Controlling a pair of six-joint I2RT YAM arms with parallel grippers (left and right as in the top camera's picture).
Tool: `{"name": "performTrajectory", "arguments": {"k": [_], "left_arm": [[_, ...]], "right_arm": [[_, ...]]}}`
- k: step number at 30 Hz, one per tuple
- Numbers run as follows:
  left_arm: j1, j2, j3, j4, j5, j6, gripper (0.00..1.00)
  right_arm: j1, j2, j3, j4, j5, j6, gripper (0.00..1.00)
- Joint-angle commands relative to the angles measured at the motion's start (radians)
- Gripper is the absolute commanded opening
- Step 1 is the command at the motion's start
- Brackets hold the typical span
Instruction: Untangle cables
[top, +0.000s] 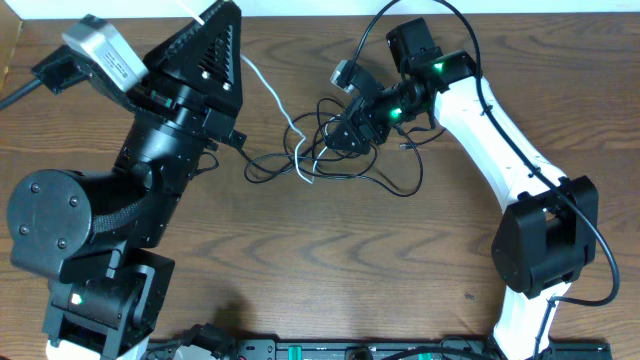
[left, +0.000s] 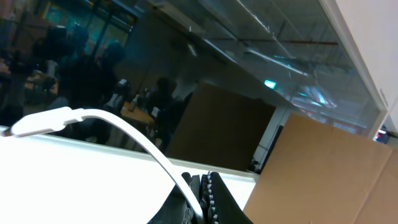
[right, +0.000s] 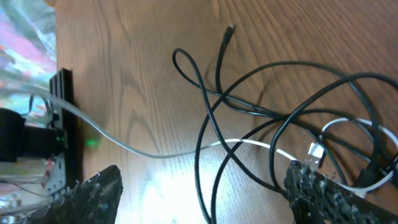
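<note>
Left claw: fingers together, clamped on the white cable and raised off the bench at the far left. The cable's plug end arches past the fingers.
White cable's run: from that grip it slants down and right into the knot at mid-bench.
Black cables: a loose heap of crossed loops directly under the right claw, with one free plug lying clear of the heap.
Right claw: fingers wide apart, holding nothing.
Step in hand: probably pinning the black loops while the white strand is drawn free.
Doing it well: bite black strands only, beside the white crossing. Pull slowly along the white cable's own line so the loops slacken rather than cinch.
Unclear: whether the white passes over or under the loops.
</note>
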Motion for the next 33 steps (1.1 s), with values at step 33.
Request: {"name": "performTrajectory", "arguments": {"k": [33], "left_arm": [[0.006,-0.006,0.025,0.003,-0.078,-0.002,0.07]], "right_arm": [[0.092,0.09,0.001,0.073,-0.074,-0.122,0.77]]}}
